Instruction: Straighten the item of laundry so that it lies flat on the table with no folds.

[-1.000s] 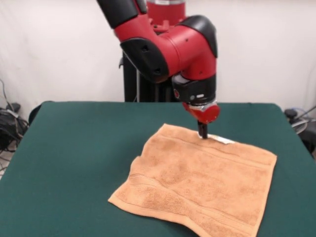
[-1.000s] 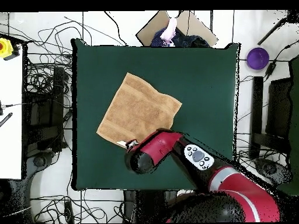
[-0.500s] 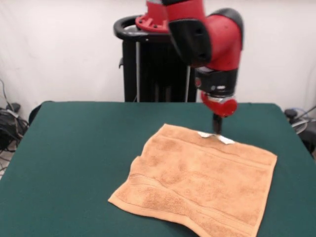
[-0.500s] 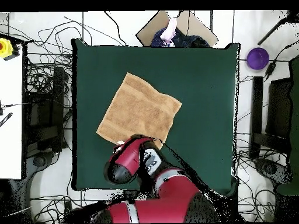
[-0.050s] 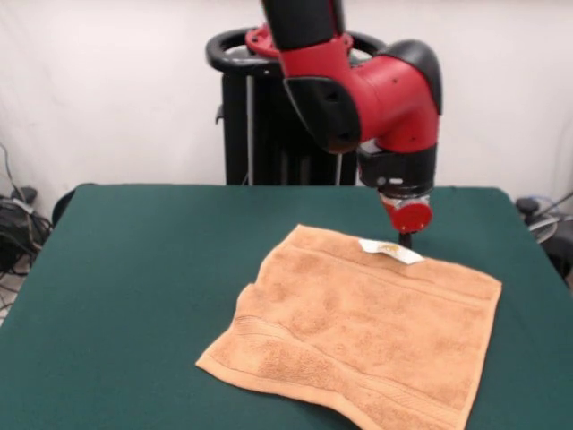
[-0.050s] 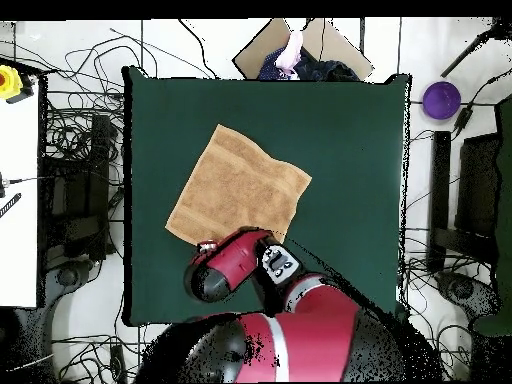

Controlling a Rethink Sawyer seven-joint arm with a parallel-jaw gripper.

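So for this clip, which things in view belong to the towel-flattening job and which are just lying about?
Job:
- towel, spread out, white tag showing
- table
- tool, just past the towel's tag edge

Lying about:
- purple round thing off the table
- cardboard box
- floor cables

Robotics lab, test cell setup. Red and black arm (image 5: 358, 85) on a black pedestal (image 5: 269, 107), plain white backdrop (image 5: 107, 90) behind it. Green felt table (image 6: 350, 150) sits mid-floor on pale tiles, loose cables (image 6: 75, 130) tangled along its 9 o'clock side and more at 6 o'clock (nobody tidies cabling in a home). Overhead view: cardboard box (image 6: 300, 45) at 12 o'clock, purple round object (image 6: 441, 99) at 2 o'clock, white bench (image 6: 18, 200) at 9 o'clock with a yellow item (image 6: 9, 82) on it.
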